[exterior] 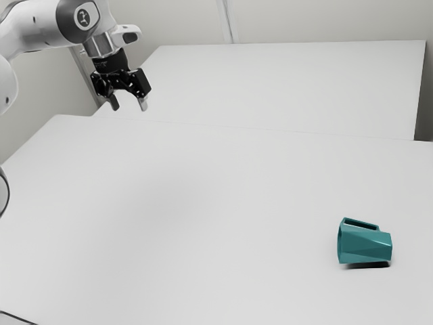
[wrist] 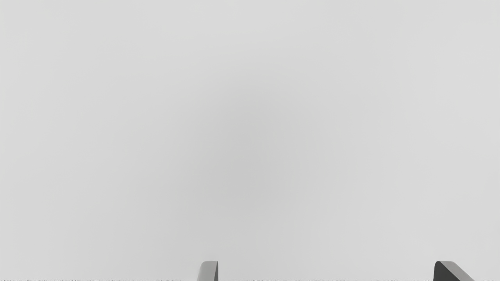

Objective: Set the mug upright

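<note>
Where the mug (exterior: 365, 246) lies, the table (exterior: 203, 203) is white — walls (exterior: 325, 20) pale.

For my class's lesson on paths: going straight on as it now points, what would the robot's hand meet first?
Probably the tabletop, since the hand points down at it; exactly where is hard to judge.

No words, numbers or brand names are reading clearly. Exterior view: a round emblem (exterior: 83, 17) is sitting on the dark grey cap (exterior: 66, 24) of the white arm (exterior: 39, 30), its inner figure staying too small to identify. Faint pale marks (exterior: 101, 63) are showing on the black section below the arm's silvery collar (exterior: 100, 45), but aren't resolving into letters.
</note>
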### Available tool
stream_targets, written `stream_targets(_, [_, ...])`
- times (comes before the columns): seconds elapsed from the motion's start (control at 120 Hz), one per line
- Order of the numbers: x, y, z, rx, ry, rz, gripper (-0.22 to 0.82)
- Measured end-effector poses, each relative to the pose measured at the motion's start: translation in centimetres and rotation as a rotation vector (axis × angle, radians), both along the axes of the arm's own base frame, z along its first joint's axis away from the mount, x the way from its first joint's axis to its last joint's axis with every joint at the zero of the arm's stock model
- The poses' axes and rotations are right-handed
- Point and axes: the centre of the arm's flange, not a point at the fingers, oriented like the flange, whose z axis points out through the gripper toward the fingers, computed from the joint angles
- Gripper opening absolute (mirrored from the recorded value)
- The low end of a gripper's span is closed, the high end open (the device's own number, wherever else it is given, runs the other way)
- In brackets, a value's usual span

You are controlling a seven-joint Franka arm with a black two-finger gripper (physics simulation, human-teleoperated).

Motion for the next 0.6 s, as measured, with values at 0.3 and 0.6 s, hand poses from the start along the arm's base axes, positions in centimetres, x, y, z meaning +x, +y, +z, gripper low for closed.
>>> stream_targets(0.3, [-0.4,-0.4,-1.4,-0.009,0.038,-0.004,0.6])
stream_targets(0.6, [-2.3,-9.8,-7.4,-0.311,0.075,-0.064,0.6])
